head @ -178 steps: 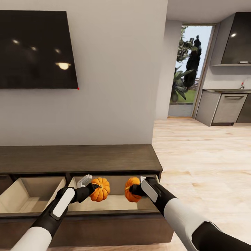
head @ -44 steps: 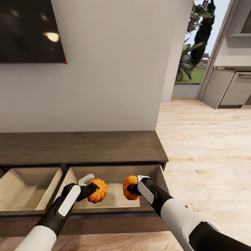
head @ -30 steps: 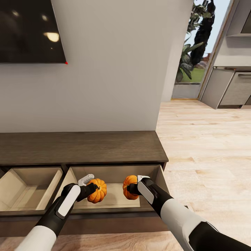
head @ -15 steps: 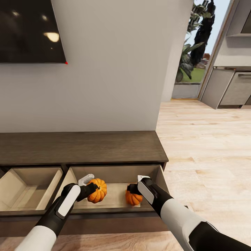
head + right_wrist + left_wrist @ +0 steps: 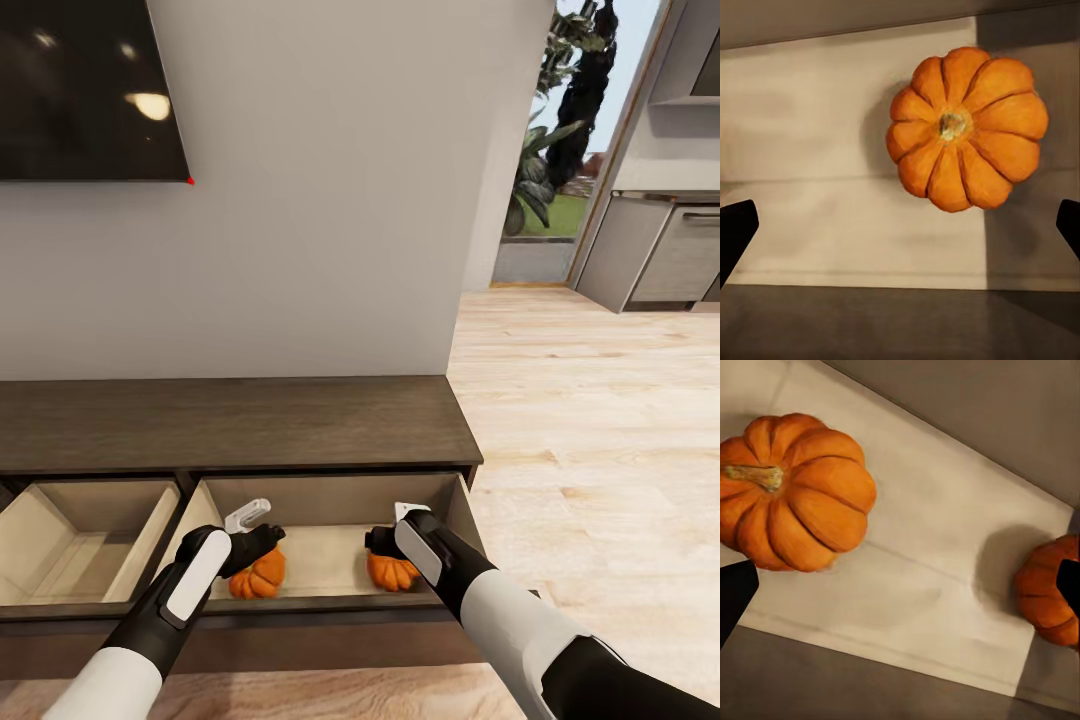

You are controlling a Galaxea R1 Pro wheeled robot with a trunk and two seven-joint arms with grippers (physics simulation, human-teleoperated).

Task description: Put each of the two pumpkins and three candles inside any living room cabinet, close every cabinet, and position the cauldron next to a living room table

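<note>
Lying under open pincers (image 5: 262,541): pumpkins (image 5: 256,579).

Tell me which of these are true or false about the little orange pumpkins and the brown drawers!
1. Both small orange ribbed pumpkins lie in the same open drawer of the long dark-brown wooden cabinet. True.
2. The left end effector squeezes a pumpkin. False: it is open, the pumpkin lies loose.
3. The right end effector is open. True.
4. The other drawer holds a candle. False: nothing shows inside.
</note>
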